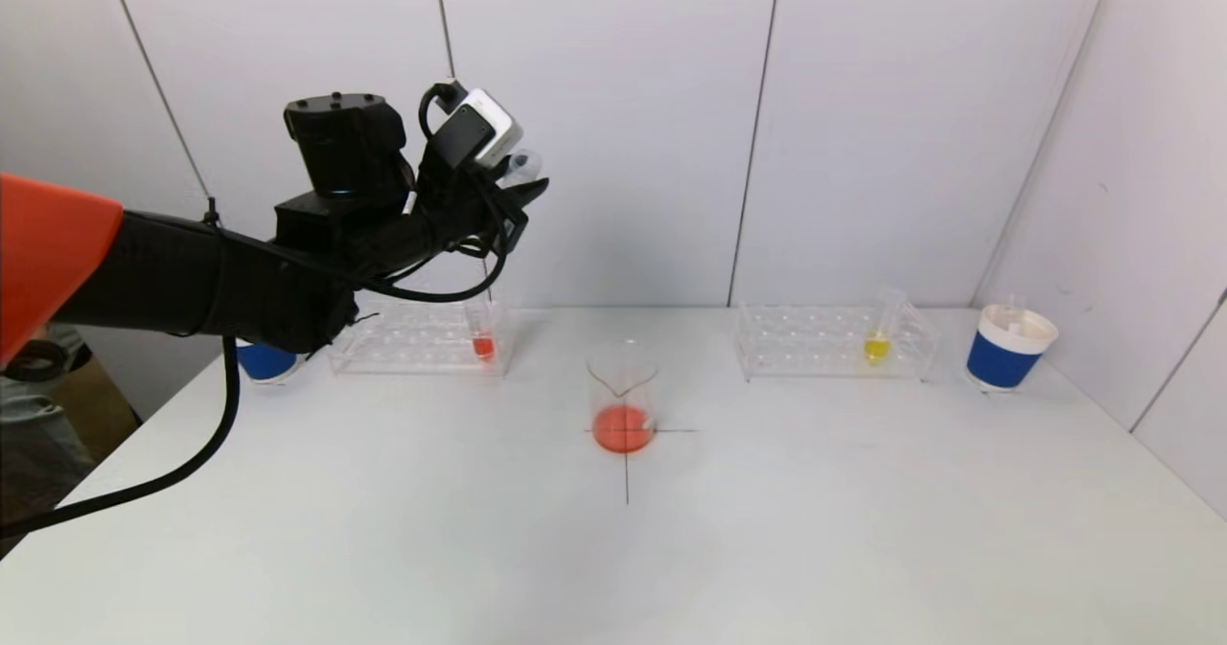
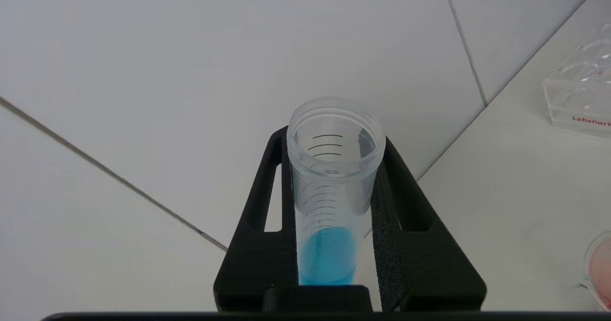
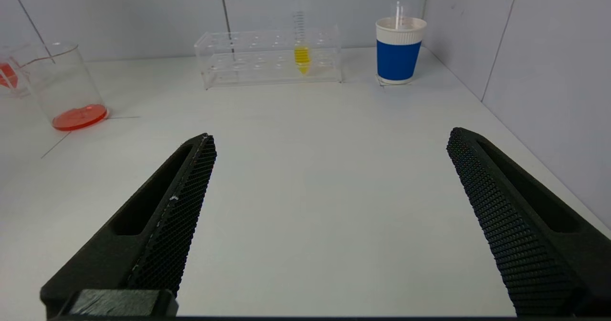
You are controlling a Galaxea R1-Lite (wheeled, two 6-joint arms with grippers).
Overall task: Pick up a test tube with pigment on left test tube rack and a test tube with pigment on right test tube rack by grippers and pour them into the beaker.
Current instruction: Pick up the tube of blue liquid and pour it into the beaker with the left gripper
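Presently the left tool (image 2: 334,264) is clamped on a blue-pigment test tube (image 2: 331,201), mouth raised; the beaker (image 1: 623,405) lies below and forward-right. Right tool (image 3: 329,225) stands apart, yellow tube (image 3: 301,54) far ahead in its rack (image 3: 267,56).

Clear beaker (image 1: 623,396) with orange-red liquid at bottom. Left of beaker: clear rack (image 1: 417,338) holding tube (image 1: 482,334) of red pigment; blue cup (image 1: 266,361) beyond. Right of beaker: clear rack (image 1: 832,341) with yellow-pigment tube (image 1: 880,331), then blue cup (image 1: 1008,347) with white rim. Above and left of beaker: black left gripper (image 2: 334,206) around clear graduated tube (image 2: 331,187), blue pigment inside. White table (image 1: 863,530), thin black cross under beaker.
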